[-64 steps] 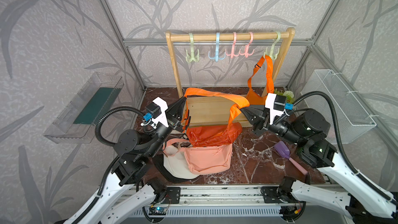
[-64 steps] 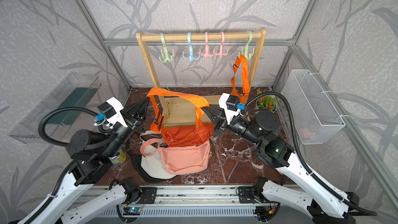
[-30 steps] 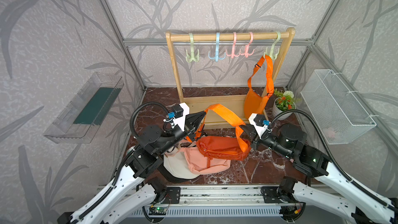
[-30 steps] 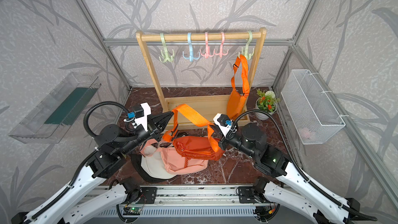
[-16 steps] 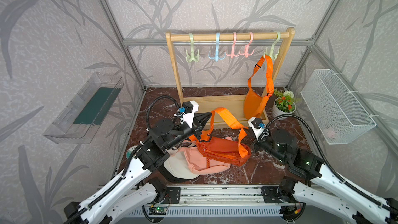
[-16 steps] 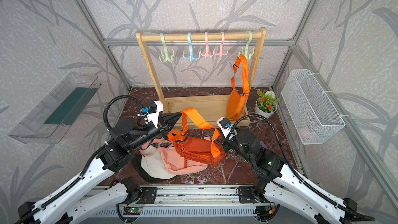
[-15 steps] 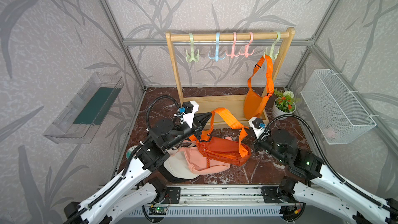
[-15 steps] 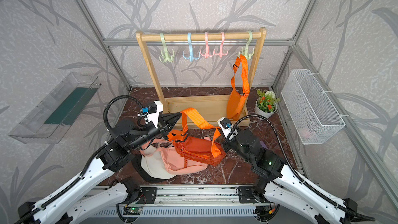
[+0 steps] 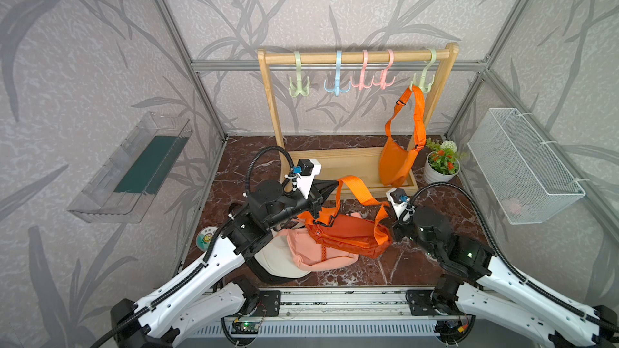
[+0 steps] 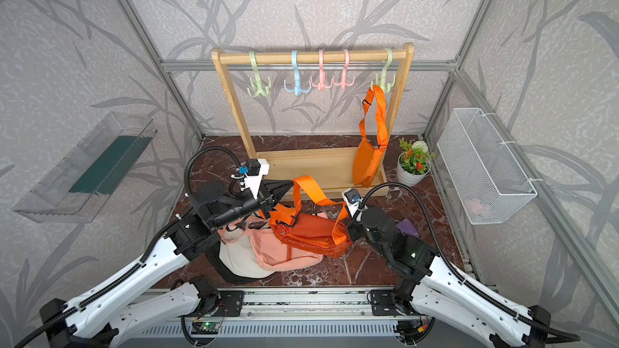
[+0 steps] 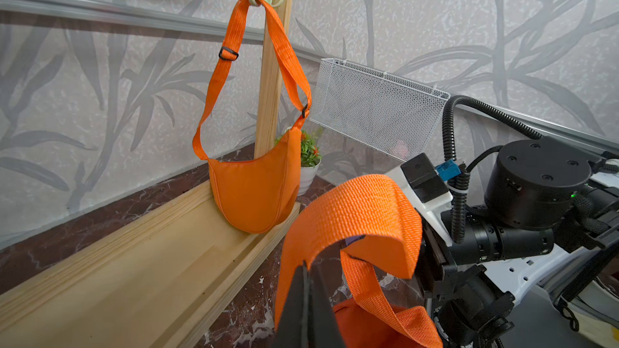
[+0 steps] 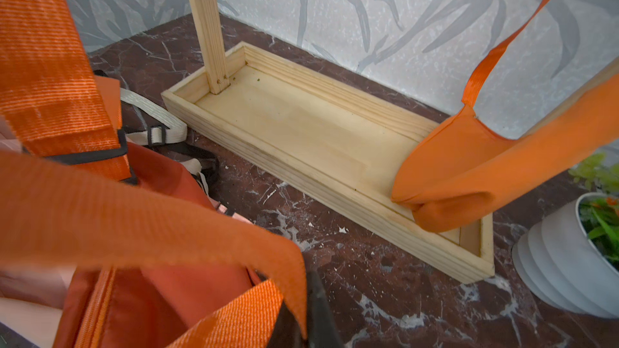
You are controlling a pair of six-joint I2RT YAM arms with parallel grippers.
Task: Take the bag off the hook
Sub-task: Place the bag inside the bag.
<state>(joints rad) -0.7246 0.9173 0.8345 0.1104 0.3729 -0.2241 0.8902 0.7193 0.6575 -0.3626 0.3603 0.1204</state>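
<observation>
Lying rumpled, orange bag (image 9: pixel 348 237), strap (image 9: pixel 356 192) looped upward

Potted plant (image 9: pixel 441 163) near the wire basket (image 9: pixel 522 162), clear bin (image 9: pixel 100 195) on the opposite wall.

Found a rust-orange rectangular zip fabric bag (image 9: pixel 348 237) lying flat, low in front of the wooden rail (image 9: pixel 355 56), partly atop a pink bag (image 9: pixel 315 251), its bright orange webbing strap (image 9: pixel 355 189) arched up in a loop above it. Counted along that rail a pale green plastic hook (image 9: pixel 298 87), a blue hook (image 9: pixel 337 86) and two pink hooks (image 9: pixel 363 82). Saw a second pale green hook (image 9: pixel 423 80) at the right end, carrying an orange crescent sling bag (image 9: pixel 397 162) by its strap.
</observation>
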